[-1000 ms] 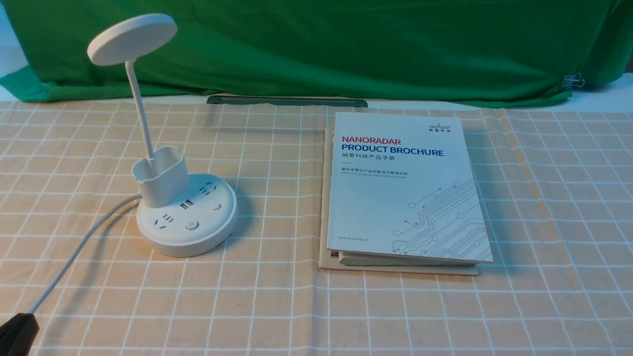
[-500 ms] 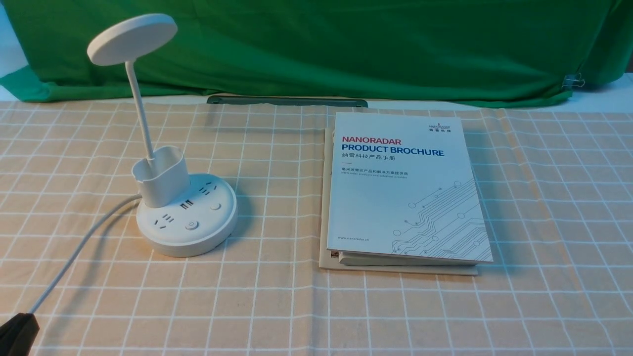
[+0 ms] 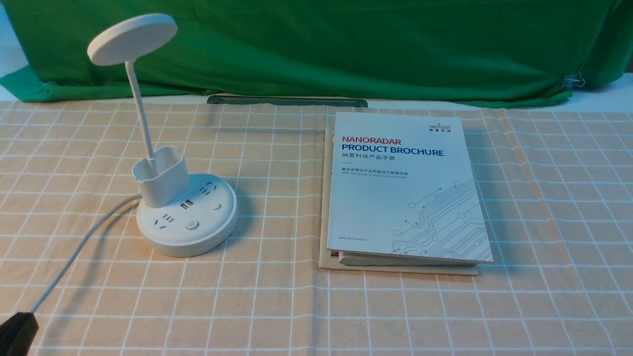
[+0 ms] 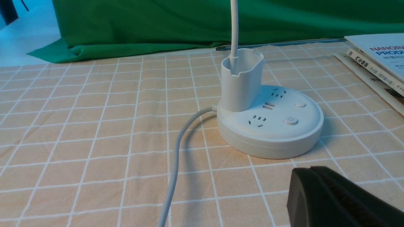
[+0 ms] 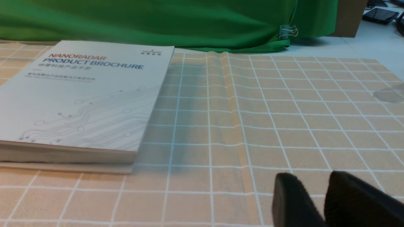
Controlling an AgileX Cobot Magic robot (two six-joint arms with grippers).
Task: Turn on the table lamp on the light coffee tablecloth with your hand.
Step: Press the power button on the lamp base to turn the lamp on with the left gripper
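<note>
The white table lamp stands on the light coffee tablecloth at the left, with its disc head up high and its light off. Its round base shows sockets and a power button. The white cord runs toward the near left. My left gripper is shut and empty at the near left corner; in the left wrist view it is short of the base. My right gripper is slightly open and empty, low over bare cloth.
A white product brochure lies on a thicker book right of the lamp, and it also shows in the right wrist view. A green cloth backdrop closes the far side, with a dark metal bar at its foot.
</note>
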